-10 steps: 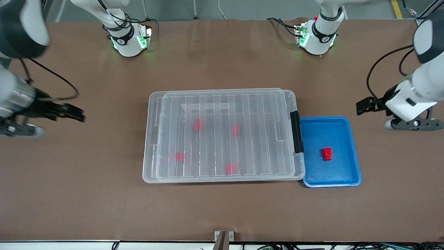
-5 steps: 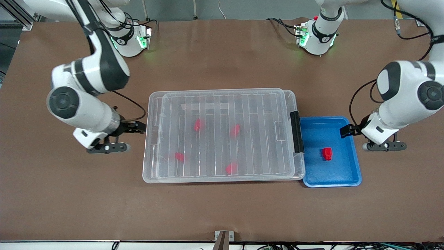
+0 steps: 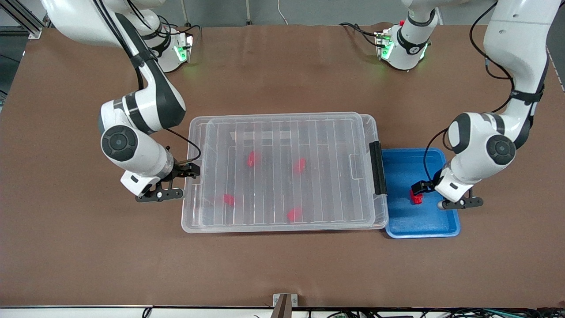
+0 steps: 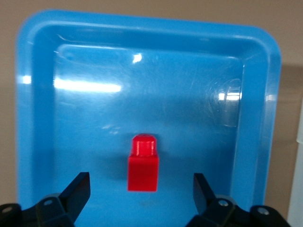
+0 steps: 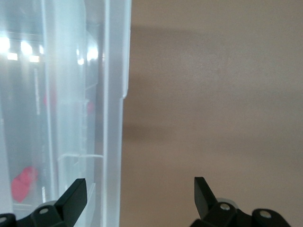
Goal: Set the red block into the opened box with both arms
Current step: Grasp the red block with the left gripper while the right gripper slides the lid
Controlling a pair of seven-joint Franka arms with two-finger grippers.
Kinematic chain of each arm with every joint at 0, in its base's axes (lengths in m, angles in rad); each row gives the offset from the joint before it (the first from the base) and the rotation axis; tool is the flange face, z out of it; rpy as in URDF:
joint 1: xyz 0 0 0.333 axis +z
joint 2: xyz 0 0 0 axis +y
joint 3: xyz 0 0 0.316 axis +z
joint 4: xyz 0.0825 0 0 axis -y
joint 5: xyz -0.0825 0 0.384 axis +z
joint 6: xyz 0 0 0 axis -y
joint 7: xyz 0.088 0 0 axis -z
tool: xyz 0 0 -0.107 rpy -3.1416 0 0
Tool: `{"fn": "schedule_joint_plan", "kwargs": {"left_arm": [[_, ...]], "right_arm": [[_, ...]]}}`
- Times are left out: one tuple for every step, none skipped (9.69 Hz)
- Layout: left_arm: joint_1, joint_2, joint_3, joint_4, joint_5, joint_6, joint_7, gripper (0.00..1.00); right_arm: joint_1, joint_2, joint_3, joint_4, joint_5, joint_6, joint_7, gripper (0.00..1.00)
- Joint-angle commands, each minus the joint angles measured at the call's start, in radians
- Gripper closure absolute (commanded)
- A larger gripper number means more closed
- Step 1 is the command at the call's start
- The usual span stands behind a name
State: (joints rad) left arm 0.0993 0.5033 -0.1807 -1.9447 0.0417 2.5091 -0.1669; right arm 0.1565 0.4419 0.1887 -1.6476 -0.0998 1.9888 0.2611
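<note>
A small red block (image 3: 416,197) (image 4: 143,163) lies in the blue tray (image 3: 399,221) (image 4: 38,94) beside the box's black latch bar (image 3: 377,168). My left gripper (image 3: 419,188) (image 4: 141,186) is low over the tray and open. Its fingers stand on either side of the block's end, touching neither side. The clear box (image 3: 282,121) (image 5: 113,94) has its ribbed lid lying on it, and several red blocks (image 3: 252,159) (image 5: 23,182) show through. My right gripper (image 3: 191,170) (image 5: 137,187) is open at the box's edge toward the right arm's end, one finger over the rim, one over the table.
Brown table (image 3: 282,265) (image 5: 213,118) surrounds the box and tray. Both arm bases (image 3: 165,48) stand along the table's edge farthest from the front camera. The tray sits against the box's latch end.
Both arms swung in from the table's ends. The left gripper came down over the blue tray to the red block. The right gripper reached the box's edge.
</note>
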Motion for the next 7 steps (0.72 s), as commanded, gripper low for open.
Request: {"fn": "schedule_joint_plan", "kwargs": {"left_arm": [[-0.009,0.069,0.001,0.027,0.020,0.017,-0.028,0.16],[-0.007,0.081,0.001,0.027,0.038,0.025,-0.031,0.23],[-0.006,0.098,0.001,0.027,0.047,0.037,-0.031,0.30],[-0.006,0.104,0.000,0.027,0.047,0.039,-0.033,0.41],[-0.004,0.113,0.000,0.029,0.047,0.039,-0.033,0.54],[-0.006,0.118,0.000,0.029,0.047,0.039,-0.040,0.63],[-0.004,0.123,0.000,0.033,0.047,0.039,-0.051,0.74]], "right_arm": [[-0.006,0.009,0.006,-0.015,-0.029,0.019,0.006,0.00],[-0.009,0.011,0.006,-0.017,-0.038,0.018,-0.003,0.00],[-0.009,0.011,0.006,-0.018,-0.047,0.018,-0.005,0.00],[-0.012,0.012,0.006,-0.018,-0.066,0.018,-0.006,0.00],[-0.020,0.011,0.006,-0.017,-0.073,0.013,-0.016,0.00],[-0.035,0.011,0.006,-0.017,-0.075,0.010,-0.043,0.00],[-0.060,0.009,0.006,-0.018,-0.075,0.001,-0.098,0.00]]}}
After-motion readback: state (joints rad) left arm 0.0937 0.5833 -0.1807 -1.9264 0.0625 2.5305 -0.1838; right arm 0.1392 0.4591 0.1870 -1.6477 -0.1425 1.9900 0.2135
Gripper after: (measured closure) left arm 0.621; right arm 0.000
